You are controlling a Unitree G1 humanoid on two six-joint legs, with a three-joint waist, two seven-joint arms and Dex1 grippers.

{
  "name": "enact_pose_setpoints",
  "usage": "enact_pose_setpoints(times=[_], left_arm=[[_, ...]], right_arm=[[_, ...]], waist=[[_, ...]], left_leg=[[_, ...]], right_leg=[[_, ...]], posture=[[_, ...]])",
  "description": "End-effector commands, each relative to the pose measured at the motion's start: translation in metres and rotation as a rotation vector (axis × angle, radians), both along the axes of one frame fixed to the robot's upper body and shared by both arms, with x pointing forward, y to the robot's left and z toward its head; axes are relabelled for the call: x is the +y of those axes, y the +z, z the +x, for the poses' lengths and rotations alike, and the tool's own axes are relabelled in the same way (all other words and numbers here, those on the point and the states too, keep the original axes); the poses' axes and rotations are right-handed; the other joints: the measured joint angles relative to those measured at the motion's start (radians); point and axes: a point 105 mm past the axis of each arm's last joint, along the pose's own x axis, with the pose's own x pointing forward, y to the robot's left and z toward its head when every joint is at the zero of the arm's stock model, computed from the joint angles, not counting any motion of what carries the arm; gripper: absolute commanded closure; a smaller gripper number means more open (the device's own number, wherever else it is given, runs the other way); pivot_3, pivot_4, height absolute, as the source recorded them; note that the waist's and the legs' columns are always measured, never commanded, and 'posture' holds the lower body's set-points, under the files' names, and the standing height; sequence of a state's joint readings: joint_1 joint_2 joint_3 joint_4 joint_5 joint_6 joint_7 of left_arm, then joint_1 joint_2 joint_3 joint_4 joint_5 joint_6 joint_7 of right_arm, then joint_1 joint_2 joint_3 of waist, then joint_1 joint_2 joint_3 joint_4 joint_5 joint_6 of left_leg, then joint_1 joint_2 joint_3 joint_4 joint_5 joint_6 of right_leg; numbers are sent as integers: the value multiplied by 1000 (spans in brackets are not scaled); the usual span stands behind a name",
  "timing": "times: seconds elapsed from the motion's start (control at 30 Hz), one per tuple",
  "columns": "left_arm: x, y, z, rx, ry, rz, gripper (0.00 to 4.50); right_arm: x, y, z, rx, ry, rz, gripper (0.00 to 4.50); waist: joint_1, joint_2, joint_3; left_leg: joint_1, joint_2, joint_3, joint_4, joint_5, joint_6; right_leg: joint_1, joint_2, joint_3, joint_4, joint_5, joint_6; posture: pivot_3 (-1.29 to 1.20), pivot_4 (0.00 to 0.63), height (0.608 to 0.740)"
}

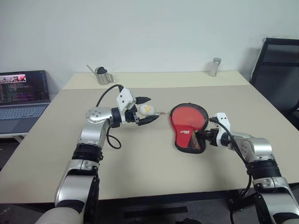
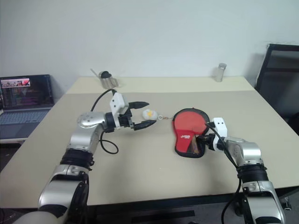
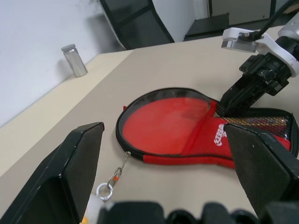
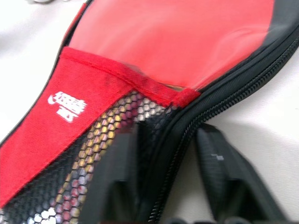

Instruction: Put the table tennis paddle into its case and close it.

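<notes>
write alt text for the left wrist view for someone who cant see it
A red case with the paddle's red face showing inside lies on a beige table, the right gripper at its mesh end. The open left gripper's fingers frame the view; a metal cylinder stands behind.

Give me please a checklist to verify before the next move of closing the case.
1. Round red-faced table tennis paddle lies inside the paddle-shaped red and black fabric case: ok.
2. Case zipped shut: cannot tell, its edge lies flat around the round end.
3. Left gripper open and free: ok.
4. Small white and yellow charm within the left gripper's reach: ok, beside it.
5. Right gripper holds the case's narrow end firmly: cannot tell.
</notes>
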State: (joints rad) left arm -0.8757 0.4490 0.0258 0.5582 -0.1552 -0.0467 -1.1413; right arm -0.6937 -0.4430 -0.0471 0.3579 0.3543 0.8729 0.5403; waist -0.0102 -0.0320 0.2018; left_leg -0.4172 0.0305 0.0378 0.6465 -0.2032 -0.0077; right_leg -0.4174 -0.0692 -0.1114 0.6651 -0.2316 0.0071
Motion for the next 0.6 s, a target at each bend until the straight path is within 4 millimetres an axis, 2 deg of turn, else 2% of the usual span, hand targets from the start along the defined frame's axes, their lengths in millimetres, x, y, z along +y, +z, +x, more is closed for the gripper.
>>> enact_pose_setpoints(times=[0.03,0.1,0.27,0.4,0.6], left_arm=[[9,12,-5,-42,11,-2,0],[17,10,-8,-25,23,0,0],[49,-1,-31,82,14,-10,0],[70,-15,-53,174,13,33,0],[70,-22,-74,238,-11,26,0]], right_arm=[[11,-11,-1,42,24,-5,4027],[16,-12,0,43,30,3,4477],[44,-8,0,26,107,34,4477],[75,1,-4,13,200,70,4477],[105,7,-19,19,320,97,4477]], waist=[[-1,0,0],[-8,0,0],[-28,-1,-1],[-38,-1,-1],[-43,-1,-1]], left_leg=[[1,1,0,0,0,0],[1,1,2,0,0,0],[2,4,5,-1,0,0],[4,17,13,-1,-2,-3],[7,19,15,-3,-4,-6]], right_leg=[[0,0,1,0,0,0],[0,1,5,0,1,-2],[-2,3,11,0,2,-3],[-4,13,17,-1,3,-5],[-5,17,20,-1,2,-7]], posture=[[0,150,740],[0,150,740],[0,150,740],[0,150,740],[0,150,740]])
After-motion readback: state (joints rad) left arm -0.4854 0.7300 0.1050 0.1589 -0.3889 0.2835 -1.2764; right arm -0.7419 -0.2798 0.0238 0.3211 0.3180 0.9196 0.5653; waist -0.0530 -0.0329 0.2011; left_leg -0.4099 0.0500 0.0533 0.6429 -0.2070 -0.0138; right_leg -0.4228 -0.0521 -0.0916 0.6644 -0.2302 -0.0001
